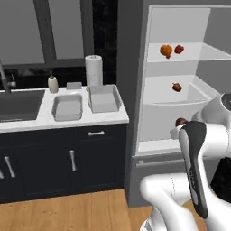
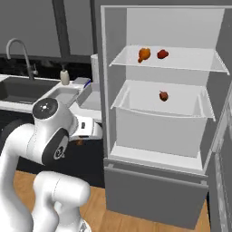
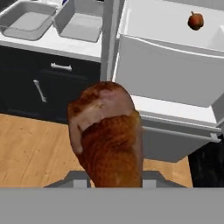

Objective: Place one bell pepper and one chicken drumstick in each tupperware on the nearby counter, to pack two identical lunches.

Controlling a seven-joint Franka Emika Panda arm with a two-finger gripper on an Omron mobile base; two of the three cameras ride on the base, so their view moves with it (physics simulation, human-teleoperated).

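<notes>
gripper (image 3: pixel 111 183) clamped on brown drumstick (image 3: pixel 107 135), held clear of fridge for carrying | target: empty tubs (image 1: pixel 67 107) on counter (image 1: pixel 27 122) | peppers (image 2: pixel 163 95) remain on shelves

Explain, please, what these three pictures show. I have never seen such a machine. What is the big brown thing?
They show one moment in a simulated kitchen. The machine is a white robot arm on a base that can drive. Two pictures come from cameras on that base, behind the arm to its left and right. The third comes from a camera on the hand, looking along it.

The big brown thing is a chicken drumstick, held in the hand and close to the lens.

On the counter stand two grey tubs, one beside the other, both with nothing in them. The open fridge holds an orange drumstick and a pepper on the top shelf, and another pepper below.
</notes>
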